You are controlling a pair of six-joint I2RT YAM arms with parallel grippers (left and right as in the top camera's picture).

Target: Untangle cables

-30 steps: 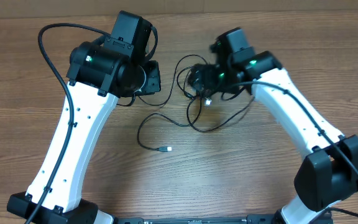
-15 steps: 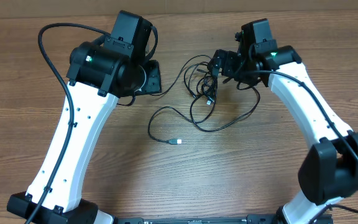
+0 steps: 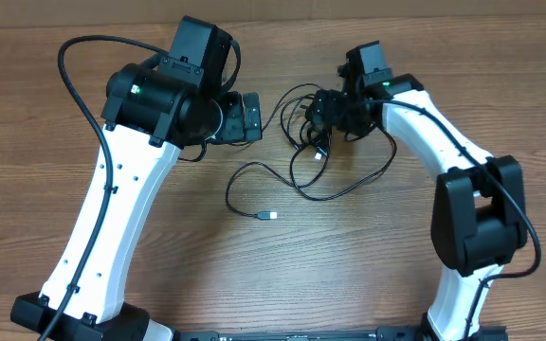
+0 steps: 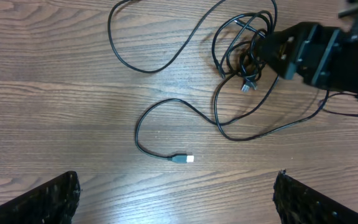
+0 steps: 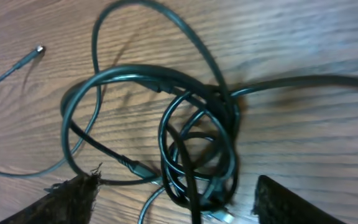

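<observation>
Right hand (image 5: 180, 198) has swung back over the tangled thin black cable knot (image 5: 197, 146), fingers spread, gripping nothing; left hand (image 4: 185, 199) likewise spread. Tangle remains.

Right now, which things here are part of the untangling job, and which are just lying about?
In the job: tangled black cables, their loose plug end, right gripper open over the knot, left gripper open, away from it.
Just lying about: only the wooden table itself.
</observation>
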